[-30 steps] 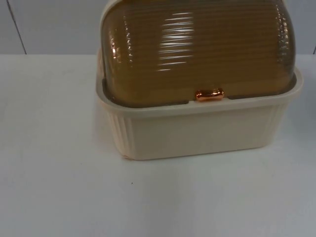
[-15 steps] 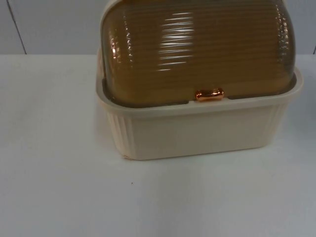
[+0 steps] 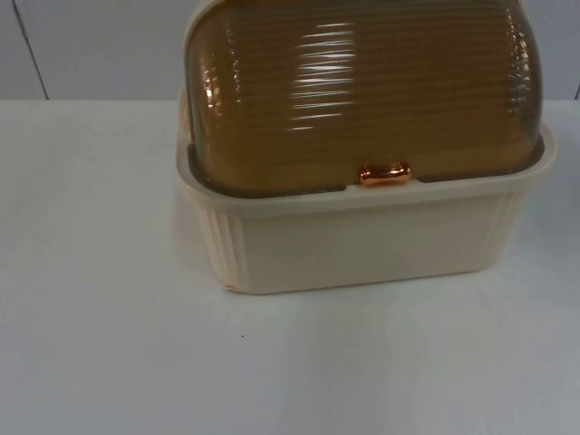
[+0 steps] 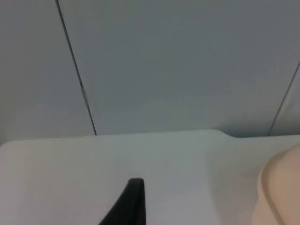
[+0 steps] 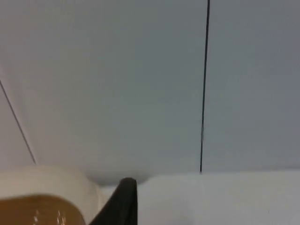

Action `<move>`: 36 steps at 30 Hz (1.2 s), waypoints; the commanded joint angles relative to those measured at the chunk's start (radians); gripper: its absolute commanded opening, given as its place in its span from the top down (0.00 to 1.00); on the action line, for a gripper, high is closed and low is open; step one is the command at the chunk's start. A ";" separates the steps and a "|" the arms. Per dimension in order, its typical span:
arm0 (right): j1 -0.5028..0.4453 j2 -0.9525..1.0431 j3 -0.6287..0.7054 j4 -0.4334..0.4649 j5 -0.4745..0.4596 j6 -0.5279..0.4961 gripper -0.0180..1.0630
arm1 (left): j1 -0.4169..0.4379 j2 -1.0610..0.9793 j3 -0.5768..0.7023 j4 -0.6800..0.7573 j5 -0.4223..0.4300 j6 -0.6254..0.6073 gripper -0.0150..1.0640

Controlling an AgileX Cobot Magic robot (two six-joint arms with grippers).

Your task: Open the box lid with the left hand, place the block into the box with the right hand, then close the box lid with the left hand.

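Top view: cream box (image 3: 362,240) on the white table (image 3: 100,272), centre toward 12 o'clock. Amber lid (image 3: 362,91) shut, copper latch (image 3: 384,174) at its front edge.

Left wrist: left gripper (image 4: 126,206) over table facing the grey wall (image 4: 178,65); box rim nearby. Finger state: cannot tell.

Right wrist: right gripper (image 5: 119,204) beside the box, lid showing. Finger state: cannot tell.

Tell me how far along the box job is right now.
Nothing looks done yet. The box sits on the table with its amber lid down and the copper handle at the front rim. The left tool hangs above the table beside the box; the right tool waits near the box's other side. I cannot see the block. Opening, loading and closing all remain.
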 commanded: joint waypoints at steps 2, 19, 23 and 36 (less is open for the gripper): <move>-0.004 -0.035 -0.005 0.002 -0.013 -0.004 0.04 | -0.005 -0.034 -0.008 0.003 -0.006 -0.001 0.01; -0.004 -0.183 -0.005 -0.005 0.430 0.008 0.04 | -0.005 -0.261 0.057 0.014 0.144 0.060 0.01; -0.004 -0.288 -0.005 -0.010 0.542 0.008 0.04 | -0.005 -0.412 0.176 0.042 0.209 0.060 0.01; -0.004 -0.581 -0.005 -0.002 0.807 0.012 0.04 | -0.005 -0.832 0.274 0.019 0.416 0.060 0.01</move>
